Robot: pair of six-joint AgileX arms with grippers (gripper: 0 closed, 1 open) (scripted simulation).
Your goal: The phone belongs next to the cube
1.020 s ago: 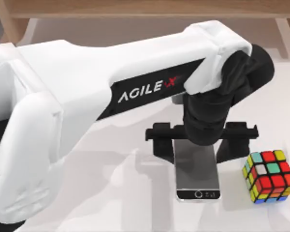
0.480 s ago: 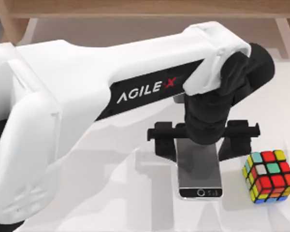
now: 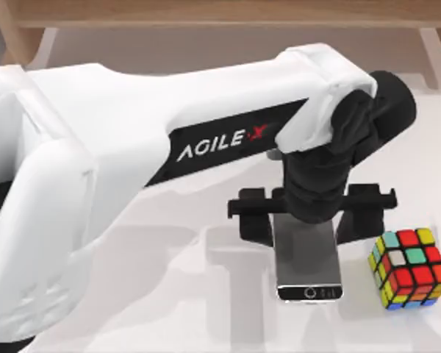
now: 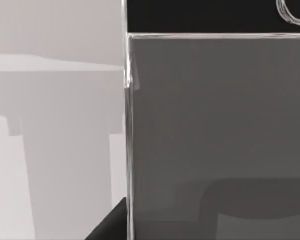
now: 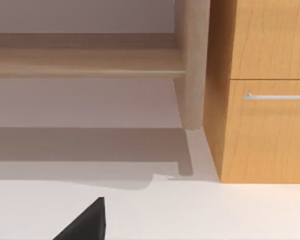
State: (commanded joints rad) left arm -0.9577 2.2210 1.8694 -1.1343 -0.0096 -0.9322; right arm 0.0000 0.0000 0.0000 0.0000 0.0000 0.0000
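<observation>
Left claw (image 3: 309,228) clasps the glossy grey, black-bezelled phone (image 3: 309,265).

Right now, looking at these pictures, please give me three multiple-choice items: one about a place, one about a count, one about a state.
1. Which side of the phone is the cube on, in the top view?
A. left
B. right
C. on top of it

2. How many cubes are on the table?
A. one
B. two
C. three

3. What are the left gripper's fingers doing?
A. hanging open, far off
B. gripping the cube
C. shut on the phone

Answers: 1 B, the cube sits apart at the phone's right. 2 A, one cube shows. 3 C, the fingers flank the phone's edges.
</observation>
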